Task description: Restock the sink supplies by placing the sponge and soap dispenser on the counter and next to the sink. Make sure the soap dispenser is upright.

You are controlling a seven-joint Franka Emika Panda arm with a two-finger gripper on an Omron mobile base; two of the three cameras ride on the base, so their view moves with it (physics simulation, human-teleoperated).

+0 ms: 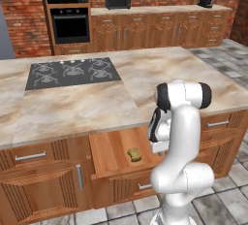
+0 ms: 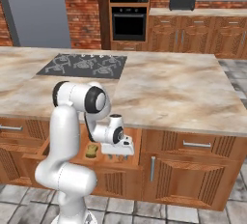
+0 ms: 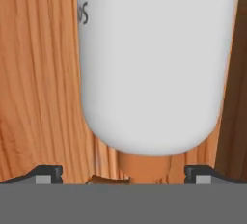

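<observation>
The soap dispenser is a pale white-grey bottle seen very close in the hand view, lying on the wooden floor of an open drawer. My gripper is open and hangs right over it. One fingertip stands on each side of the bottle's rounded end, and neither touches it. In the right base view the gripper reaches down into the drawer. The yellow-olive sponge lies on the drawer floor, just left of the hand. The sink and its counter are out of view.
The drawer sticks out from the island's wooden front, under a marbled worktop with a black hob. Shut drawers and doors flank it. A wall oven and a far cabinet run stand behind.
</observation>
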